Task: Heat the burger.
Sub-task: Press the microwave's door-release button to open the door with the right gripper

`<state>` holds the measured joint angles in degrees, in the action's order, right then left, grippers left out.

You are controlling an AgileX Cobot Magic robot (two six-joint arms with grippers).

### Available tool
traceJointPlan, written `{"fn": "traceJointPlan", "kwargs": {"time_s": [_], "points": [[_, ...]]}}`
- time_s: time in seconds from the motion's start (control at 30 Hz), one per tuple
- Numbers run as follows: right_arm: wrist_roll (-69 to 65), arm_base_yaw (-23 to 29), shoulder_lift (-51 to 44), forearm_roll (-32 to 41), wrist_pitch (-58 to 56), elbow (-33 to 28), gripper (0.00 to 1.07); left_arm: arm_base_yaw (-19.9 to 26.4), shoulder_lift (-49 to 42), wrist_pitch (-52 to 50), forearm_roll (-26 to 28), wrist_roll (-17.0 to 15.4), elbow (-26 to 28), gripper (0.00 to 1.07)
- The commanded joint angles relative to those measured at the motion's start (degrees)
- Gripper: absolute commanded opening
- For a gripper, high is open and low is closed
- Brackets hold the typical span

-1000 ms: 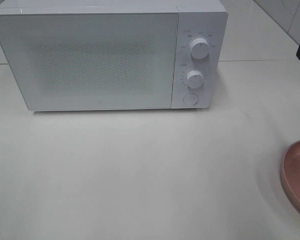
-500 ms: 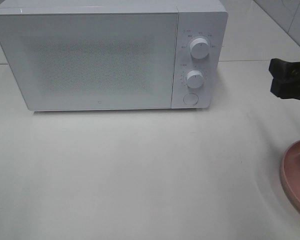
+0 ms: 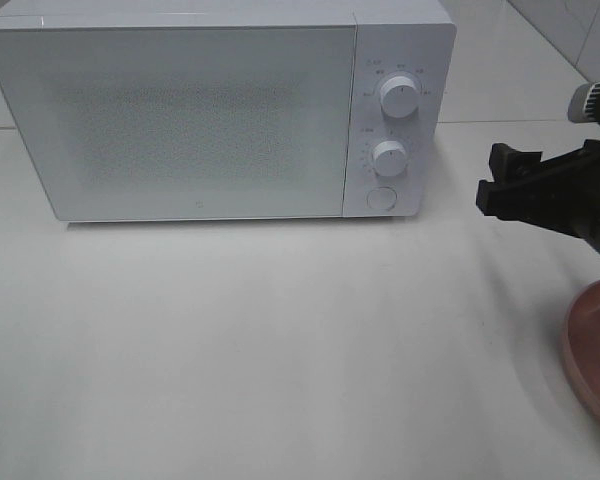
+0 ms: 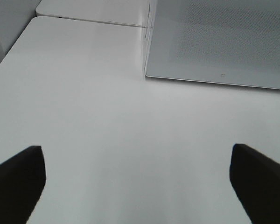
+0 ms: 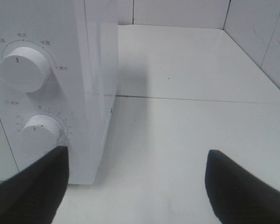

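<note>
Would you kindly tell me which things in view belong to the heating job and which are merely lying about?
Job: microwave, door shut; upper knob; lower knob; round button; right end effector, open.
Lying about: pink plate, mostly out of frame.
The burger is not in view.

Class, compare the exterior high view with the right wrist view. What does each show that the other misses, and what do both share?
Exterior high alone shows the closed microwave door, the round button below the knobs, and part of the pink plate at the table's right edge. Right wrist alone shows the oven's side wall. Both show the upper knob, the lower knob, the white table and the open right gripper. The burger appears in neither.
</note>
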<state>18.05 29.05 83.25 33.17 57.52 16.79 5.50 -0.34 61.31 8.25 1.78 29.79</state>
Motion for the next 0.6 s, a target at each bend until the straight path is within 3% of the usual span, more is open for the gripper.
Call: {"fn": "traceJointPlan", "kwargs": {"time_s": [0.03, 0.33, 0.6], "points": [[0.92, 3.72, 1.83, 3.09, 3.72, -0.11, 0.76, 0.29, -0.86, -0.11, 0.34, -0.11, -0.23, 1.0], [0.86, 15.36, 8.54, 10.54, 10.26, -0.11, 0.76, 0.29, -0.86, -0.11, 0.34, -0.11, -0.23, 1.0], [0.34, 20.74, 12.66, 14.04, 13.98, -0.06, 0.76, 0.29, -0.86, -0.11, 0.34, -0.11, -0.23, 1.0]]}}
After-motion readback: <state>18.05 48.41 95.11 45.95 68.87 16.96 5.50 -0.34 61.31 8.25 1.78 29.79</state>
